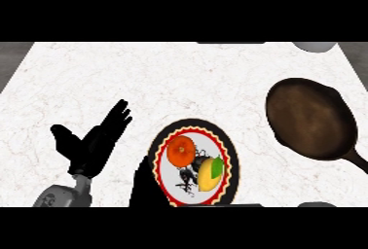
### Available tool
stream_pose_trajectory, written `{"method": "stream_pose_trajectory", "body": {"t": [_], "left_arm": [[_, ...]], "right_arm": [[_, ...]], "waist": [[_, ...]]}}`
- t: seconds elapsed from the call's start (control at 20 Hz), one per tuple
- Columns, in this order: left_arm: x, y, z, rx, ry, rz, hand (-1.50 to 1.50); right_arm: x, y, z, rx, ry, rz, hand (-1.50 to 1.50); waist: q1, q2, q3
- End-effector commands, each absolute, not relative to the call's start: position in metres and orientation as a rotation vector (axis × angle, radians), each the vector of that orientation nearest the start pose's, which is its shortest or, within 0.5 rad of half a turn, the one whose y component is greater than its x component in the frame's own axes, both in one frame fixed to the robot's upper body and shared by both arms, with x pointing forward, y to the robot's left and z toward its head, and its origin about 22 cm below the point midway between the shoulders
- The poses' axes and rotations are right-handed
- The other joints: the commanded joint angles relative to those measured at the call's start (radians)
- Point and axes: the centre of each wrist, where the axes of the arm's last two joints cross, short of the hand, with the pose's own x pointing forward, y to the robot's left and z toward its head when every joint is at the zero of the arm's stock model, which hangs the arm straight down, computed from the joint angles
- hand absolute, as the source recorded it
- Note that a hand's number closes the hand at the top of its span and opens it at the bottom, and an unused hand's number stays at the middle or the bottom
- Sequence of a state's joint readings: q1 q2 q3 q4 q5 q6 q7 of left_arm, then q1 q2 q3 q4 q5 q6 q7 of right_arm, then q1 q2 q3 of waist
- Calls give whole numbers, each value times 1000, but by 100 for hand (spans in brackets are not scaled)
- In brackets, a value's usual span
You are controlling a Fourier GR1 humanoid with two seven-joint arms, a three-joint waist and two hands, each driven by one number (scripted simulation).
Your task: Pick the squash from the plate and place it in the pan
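Note:
The yellow squash (209, 173) lies on the right half of a round plate (224, 146) with a red and black rim, low in the middle of the head view. An orange fruit (181, 150) sits beside it on the plate's upper left. The dark brown pan (310, 118) rests on the counter to the right of the plate, its handle pointing to the lower right. My left hand (92, 143) stands open to the left of the plate, fingers up, touching nothing. My right hand shows only in part.
My right hand, a black patch (142, 187), lies against the plate's lower left rim. A grey round object (315, 46) sits at the counter's far right edge. A grey piece (316, 204) shows at the bottom right edge.

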State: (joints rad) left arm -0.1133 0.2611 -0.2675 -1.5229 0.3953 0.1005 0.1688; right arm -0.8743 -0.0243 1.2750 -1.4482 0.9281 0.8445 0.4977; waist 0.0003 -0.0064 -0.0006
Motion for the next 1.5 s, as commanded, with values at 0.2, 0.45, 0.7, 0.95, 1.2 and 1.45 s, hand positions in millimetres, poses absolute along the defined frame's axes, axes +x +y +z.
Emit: {"method": "stream_pose_trajectory", "body": {"t": [0.2, 0.45, 0.7, 0.95, 1.2, 1.45], "left_arm": [[262, 210, 11, -239, -1361, -94, 0], [249, 220, 15, -222, -1360, -94, 0], [254, 210, 19, -225, -1371, -77, 0], [267, 221, 11, -235, -1350, -88, 0], [244, 206, 2, -229, -1350, -86, 0], [249, 207, 2, -235, -1352, -86, 0]], "right_arm": [[158, 37, 49, 1088, 1076, -2858, -150], [183, 38, 48, 1197, 1046, -2761, -150], [196, 32, 56, 1227, 1034, -2760, -150], [222, 18, 40, 1224, 1057, -2744, -150], [219, 13, 26, 1224, 1043, -2732, -150], [235, 19, 23, 1134, 1108, -2647, 150]], "waist": [[-1, 6, 1], [6, 6, 1], [2, 6, 1], [1, 8, 0], [3, 6, 1], [6, 7, 1]]}}
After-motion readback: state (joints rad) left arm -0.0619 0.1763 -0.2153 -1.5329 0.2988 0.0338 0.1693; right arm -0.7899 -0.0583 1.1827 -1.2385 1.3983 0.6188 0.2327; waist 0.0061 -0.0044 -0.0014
